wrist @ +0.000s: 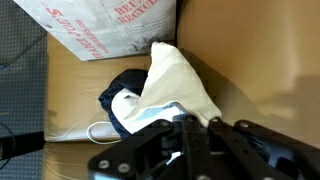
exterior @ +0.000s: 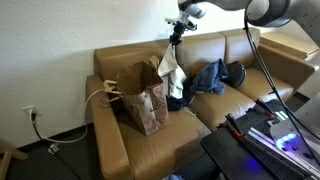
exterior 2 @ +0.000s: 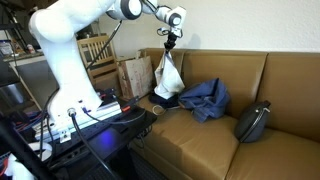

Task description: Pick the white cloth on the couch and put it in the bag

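Against a white wall (exterior: 60, 40), the tan couch (exterior: 232, 48) holds a paper bag (exterior: 148, 105). At its two o'clock, the gripper (exterior: 173, 43) clamps a white cloth (exterior: 170, 70).

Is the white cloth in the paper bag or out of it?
Out. The white fabric cloth hangs from the black gripper over the tan couch, beside the brown paper bag, not inside.
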Motion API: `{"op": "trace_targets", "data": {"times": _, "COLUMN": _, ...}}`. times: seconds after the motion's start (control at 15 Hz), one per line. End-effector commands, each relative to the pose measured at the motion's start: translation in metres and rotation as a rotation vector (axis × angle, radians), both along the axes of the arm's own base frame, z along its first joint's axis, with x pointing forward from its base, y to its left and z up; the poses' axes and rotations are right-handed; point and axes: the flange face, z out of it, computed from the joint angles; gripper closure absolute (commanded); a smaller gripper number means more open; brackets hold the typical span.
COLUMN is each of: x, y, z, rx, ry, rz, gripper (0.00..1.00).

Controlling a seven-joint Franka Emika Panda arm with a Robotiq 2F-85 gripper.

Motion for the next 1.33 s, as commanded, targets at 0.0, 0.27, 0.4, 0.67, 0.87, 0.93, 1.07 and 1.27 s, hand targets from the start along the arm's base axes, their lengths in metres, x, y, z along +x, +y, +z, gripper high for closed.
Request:
{"op": "trace_targets", "data": {"times": 0.0, "x": -0.017, "y": 0.005, "z": 0.063, "rx": 0.087, "ry": -0.104, "rz": 0.144, "gripper": 0.99}}
{"op": "trace_targets", "data": {"times": 0.27, "x": -0.011, "y": 0.014, "z": 0.073, "rx": 0.077, "ry": -0.114, "rz": 0.165, "gripper": 0.98}}
{"op": "trace_targets", "data": {"times": 0.4, "x": -0.012, "y": 0.020, "z": 0.075, "rx": 0.082, "ry": -0.126, "rz": 0.167, "gripper": 0.99}}
{"op": "trace_targets", "data": {"times": 0.67, "x": -0.021, "y": 0.045, "z": 0.160, "rx": 0.198, "ry": -0.340, "rz": 0.181, "gripper": 0.99}}
{"op": "trace_targets", "data": {"times": 0.87, "x": -0.030, "y": 0.061, "z": 0.230, "rx": 0.253, "ry": -0.513, "rz": 0.183, "gripper": 0.99}}
{"op": "trace_targets", "data": {"times": 0.93, "x": -0.035, "y": 0.066, "z": 0.257, "rx": 0.274, "ry": -0.572, "rz": 0.177, "gripper": 0.99}}
{"op": "trace_targets", "data": {"times": 1.07, "x": -0.050, "y": 0.077, "z": 0.307, "rx": 0.323, "ry": -0.683, "rz": 0.150, "gripper": 0.99}}
{"op": "trace_targets", "data": {"times": 1.27, "x": -0.081, "y": 0.104, "z": 0.377, "rx": 0.409, "ry": -0.846, "rz": 0.111, "gripper": 0.99}}
